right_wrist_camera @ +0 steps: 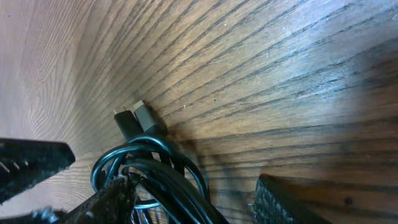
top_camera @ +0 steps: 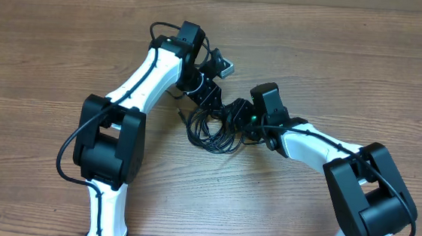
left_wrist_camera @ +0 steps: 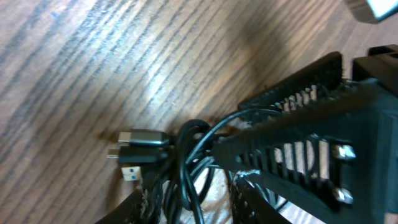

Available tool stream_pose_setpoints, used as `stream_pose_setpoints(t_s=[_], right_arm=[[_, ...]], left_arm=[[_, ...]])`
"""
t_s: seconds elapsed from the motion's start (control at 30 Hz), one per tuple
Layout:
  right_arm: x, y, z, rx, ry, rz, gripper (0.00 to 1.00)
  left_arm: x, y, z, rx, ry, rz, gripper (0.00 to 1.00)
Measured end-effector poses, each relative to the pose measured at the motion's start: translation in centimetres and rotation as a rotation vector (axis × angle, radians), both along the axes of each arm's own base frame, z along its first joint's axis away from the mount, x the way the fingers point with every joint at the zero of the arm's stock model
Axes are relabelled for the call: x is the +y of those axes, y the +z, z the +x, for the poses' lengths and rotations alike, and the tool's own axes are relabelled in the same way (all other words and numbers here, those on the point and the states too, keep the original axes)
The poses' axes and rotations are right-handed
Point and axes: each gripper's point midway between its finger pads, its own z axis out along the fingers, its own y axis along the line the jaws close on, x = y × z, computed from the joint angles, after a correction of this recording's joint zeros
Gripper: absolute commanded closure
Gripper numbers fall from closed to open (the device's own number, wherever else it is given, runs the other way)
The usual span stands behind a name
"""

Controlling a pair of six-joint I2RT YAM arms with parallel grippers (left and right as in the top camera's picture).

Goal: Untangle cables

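The cables (top_camera: 210, 131) lie in a black tangled bunch of loops on the wooden table between my two arms. My left gripper (top_camera: 211, 95) hangs over the bunch's far edge. In the left wrist view its fingers (left_wrist_camera: 189, 200) straddle several cable strands (left_wrist_camera: 186, 158) with a bright gap left beside them, so it looks open. USB plugs (left_wrist_camera: 143, 140) stick out to the left. My right gripper (top_camera: 235, 114) is at the bunch's right edge. In the right wrist view its fingers (right_wrist_camera: 193, 200) are wide apart, with cable loops (right_wrist_camera: 149, 163) against the left finger and two plugs (right_wrist_camera: 134, 118) beyond.
The wooden table (top_camera: 337, 52) spreads all around the bunch. The two grippers are very close together: the right gripper's ribbed fingers (left_wrist_camera: 298, 124) fill the right of the left wrist view, and a left finger (right_wrist_camera: 31, 165) shows in the right wrist view.
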Motion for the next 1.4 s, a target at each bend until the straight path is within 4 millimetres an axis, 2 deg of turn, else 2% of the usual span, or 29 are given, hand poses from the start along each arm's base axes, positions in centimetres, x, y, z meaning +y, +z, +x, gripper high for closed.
stream_pose_setpoints(t_s=[0.23,0.4,0.47,0.7,0.9,1.27,1.4], right_arm=[[0.1,0.0,0.0,-0.003,0.001,-0.005,0.39],[0.4,-0.1,-0.1,-0.021,0.002,-0.029,0.39],[0.4,-0.1,-0.1,-0.030,-0.002,-0.040,0.39],[0.5,-0.1,-0.1,-0.041,-0.006,-0.057,0.39],[0.5,-0.1,0.0,-0.043,-0.008,-0.060,0.39],[0.5,-0.1,0.0,-0.043,-0.007,-0.059,0.38],[0.5,-0.1,-0.1,-0.041,-0.006,-0.057,0.35]], left_arm=[[0.2,-0.1,1.1,-0.034,0.036,0.016,0.65],[0.2,-0.1,1.3,-0.035,0.054,0.016,0.75],[0.1,0.0,1.4,-0.037,0.056,0.014,0.75],[0.1,0.0,1.4,-0.027,0.070,0.012,0.69],[0.3,-0.2,0.7,0.004,0.072,0.023,0.70],[0.6,-0.3,0.7,0.003,0.077,0.039,0.68],[0.8,-0.4,0.7,0.002,0.080,0.049,0.67]])
